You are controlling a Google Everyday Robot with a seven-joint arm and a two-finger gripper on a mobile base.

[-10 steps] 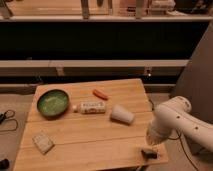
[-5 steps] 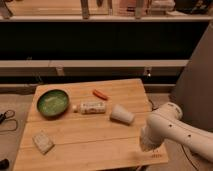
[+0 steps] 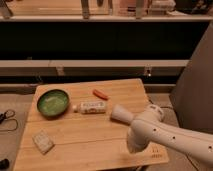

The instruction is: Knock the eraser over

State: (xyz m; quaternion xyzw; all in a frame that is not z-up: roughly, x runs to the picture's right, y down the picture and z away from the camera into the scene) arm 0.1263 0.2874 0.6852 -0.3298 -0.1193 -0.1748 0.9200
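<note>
Tool — hidden behind arm (image 3: 150, 131), front-rt.

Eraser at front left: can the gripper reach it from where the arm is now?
Probably yes. The eraser sits alone, with bare table between it and the arm at front right. The gripper itself is hidden behind the arm.

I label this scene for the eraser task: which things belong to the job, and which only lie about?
Job: pale rectangular block, probably the eraser; gripper, hidden beneath the white robot arm at front right.
Lying about: round green bowl; orange-red stick; white bottle lying down; white cup on its side; wooden table.
</note>
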